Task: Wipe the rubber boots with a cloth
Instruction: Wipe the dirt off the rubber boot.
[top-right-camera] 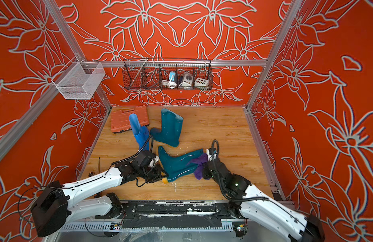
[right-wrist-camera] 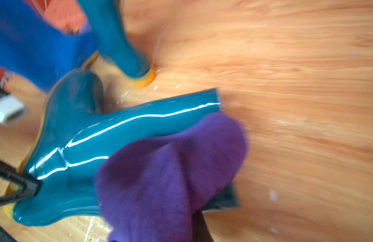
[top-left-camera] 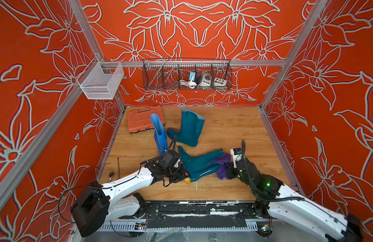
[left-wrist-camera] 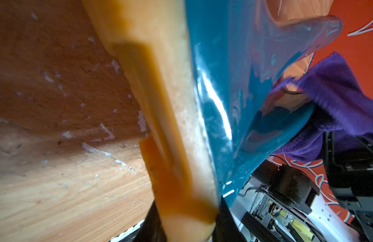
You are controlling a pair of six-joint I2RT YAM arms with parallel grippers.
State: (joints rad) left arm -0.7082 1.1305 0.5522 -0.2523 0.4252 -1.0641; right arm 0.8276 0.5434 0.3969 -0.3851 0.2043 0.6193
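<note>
Left pincer point(top-left-camera: 184, 178) clamps front boot point(top-left-camera: 200, 163) by sole, worktop point(top-left-camera: 244, 136) front edge | right pincer point(top-left-camera: 229, 167) nips cloth point(top-left-camera: 222, 164) against shaft | risk: wipe push may twist boot free.

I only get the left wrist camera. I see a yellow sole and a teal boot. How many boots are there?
Observer: Three. Beyond your teal boot, which lies on its side, are a second teal boot and a blue boot.
Operator: Who's got the purple cloth?
Observer: The right gripper, shut on the cloth, holding it against the boot's shaft near the opening.
Operator: Anything else on the table?
Observer: An orange tool case in the far left corner, behind the blue boot.
</note>
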